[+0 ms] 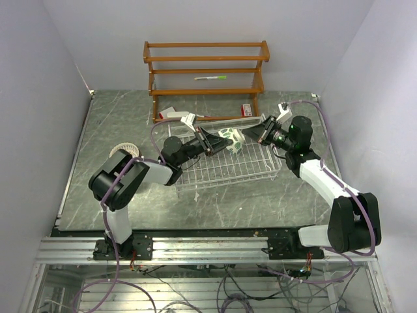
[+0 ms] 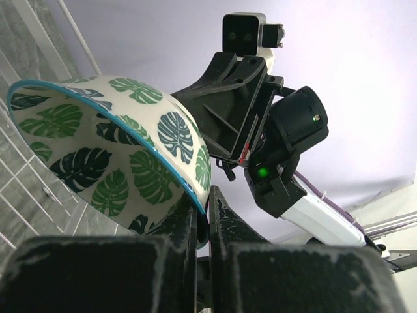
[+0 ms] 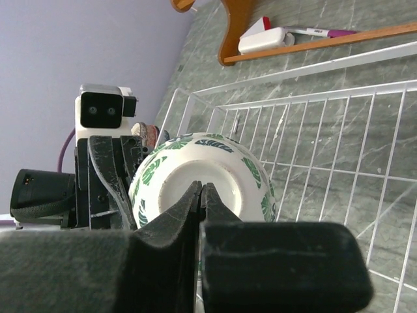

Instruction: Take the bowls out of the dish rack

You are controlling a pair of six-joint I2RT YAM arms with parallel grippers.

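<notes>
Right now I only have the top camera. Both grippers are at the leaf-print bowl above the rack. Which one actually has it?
Observer: Left wrist camera: the left gripper is shut on the bowl's blue rim.
Operator: Right one gripping too?
Observer: Right wrist camera: the right gripper is shut tip to tip at the bowl's white foot, nothing between the fingers.
Operator: Bowl orientation?
Observer: On its side. The opening faces the left gripper, the foot faces the right gripper.
</notes>
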